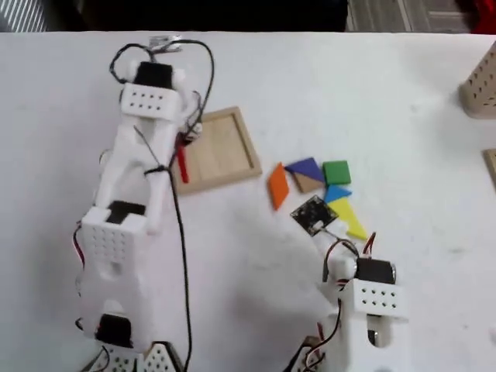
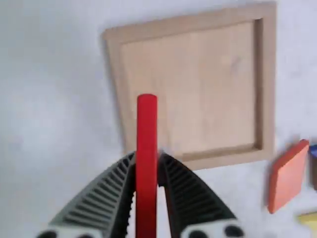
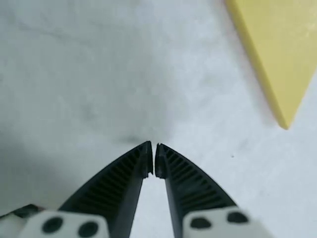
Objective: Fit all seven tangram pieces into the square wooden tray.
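Red flat tangram piece [image 2: 147, 129]: I am pinching it edge-on in the left gripper [image 2: 147, 157], over one edge of the square wooden tray [image 2: 267, 74]. Right gripper [image 3: 153, 151]: tips pressing together, hovering over the white table [image 3: 74, 59] beside the yellow triangular piece [image 3: 277, 44].

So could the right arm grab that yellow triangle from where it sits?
Probably yes: the right gripper, shut, sits beside the yellow triangle with just bare table between; it must open first.
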You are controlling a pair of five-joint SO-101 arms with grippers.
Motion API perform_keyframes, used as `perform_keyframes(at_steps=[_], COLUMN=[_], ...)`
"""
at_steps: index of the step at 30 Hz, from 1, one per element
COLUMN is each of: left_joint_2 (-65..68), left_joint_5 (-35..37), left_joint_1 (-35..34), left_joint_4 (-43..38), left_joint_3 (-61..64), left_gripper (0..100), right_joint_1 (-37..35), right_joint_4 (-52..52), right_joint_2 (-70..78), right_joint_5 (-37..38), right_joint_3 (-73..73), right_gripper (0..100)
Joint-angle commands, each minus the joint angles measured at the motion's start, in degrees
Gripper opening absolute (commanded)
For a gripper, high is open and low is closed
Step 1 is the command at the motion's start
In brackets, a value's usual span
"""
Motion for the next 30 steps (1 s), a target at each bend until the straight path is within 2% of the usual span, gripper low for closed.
perform_keyframes(at_steps=[1,9,12,15,18,23,30], left_joint_2=[0.92,8.84,10.15,10.07,10.07,10.07,8.92], left_joint_5=[8.53,8.79,8.62,1.41,-6.77,-6.95,-7.21], left_joint_1=[3.38,5.05,4.7,5.23,6.81,7.96,8.13], left_joint_4=[-5.71,-15.38,-16.7,-16.62,-16.26,-14.15,-10.99], left_joint_3=[-3.34,-3.52,-3.52,-3.6,-3.6,-3.52,-6.42], left_gripper=[2,2,2,3,10,29,30], right_joint_1=[1.19,1.54,1.45,1.36,1.27,1.19,1.19], right_joint_4=[0.4,0.4,0.4,0.4,0.4,0.48,0.48], right_joint_2=[-0.66,-0.66,-0.66,-0.66,-0.66,-0.66,-0.66], right_joint_5=[0.0,0.0,0.0,0.09,0.26,0.35,0.44], right_joint_3=[-0.26,-0.26,-0.26,-0.26,-0.26,-0.26,-0.26], right_gripper=[1.9,1.9,1.9,1.9,1.9,1.9,1.9])
